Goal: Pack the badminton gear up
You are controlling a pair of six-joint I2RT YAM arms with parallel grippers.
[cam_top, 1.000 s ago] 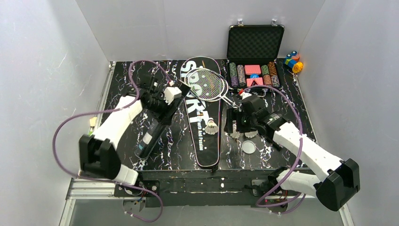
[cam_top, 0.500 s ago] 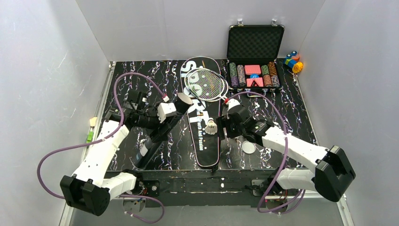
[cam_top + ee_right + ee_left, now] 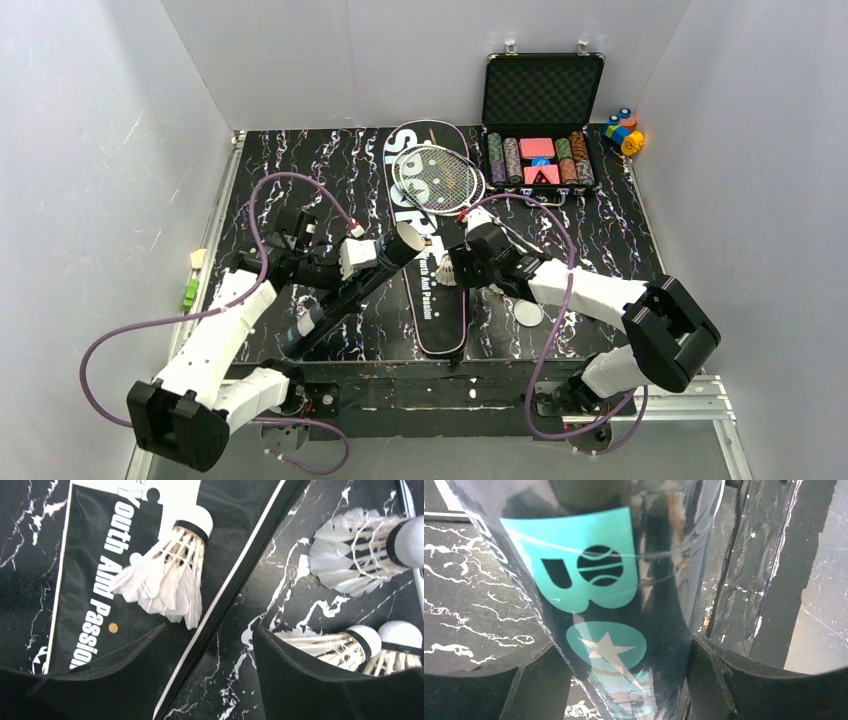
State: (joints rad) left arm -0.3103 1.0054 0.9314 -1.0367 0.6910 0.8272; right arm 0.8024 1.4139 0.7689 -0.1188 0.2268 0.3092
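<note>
My left gripper [image 3: 356, 257] is shut on the long black tube [image 3: 340, 295] and holds it tilted, its open top [image 3: 406, 243] near the bag's left edge. The left wrist view shows the tube's teal label [image 3: 589, 565] between the fingers [image 3: 531, 680]. My right gripper [image 3: 457, 268] hovers open over the right edge of the black "SPORT" bag [image 3: 432, 300]. A white shuttlecock [image 3: 167, 567] lies on the bag just ahead of its left finger, outside the jaws. Three more shuttlecocks [image 3: 357, 550] lie on the table to the right. Two rackets [image 3: 440, 178] rest across the bag's top. The round lid [image 3: 528, 313] lies near the front.
An open black case of poker chips [image 3: 540, 120] stands at the back right, with small coloured blocks [image 3: 622, 130] beside it. Small yellow and green pieces [image 3: 193, 275] sit off the table's left edge. White walls close in three sides.
The left arm has swung the tube's top rightward towards the bag. The right gripper has moved left across the table to the shuttlecock on the bag, its jaws narrowing a little.
</note>
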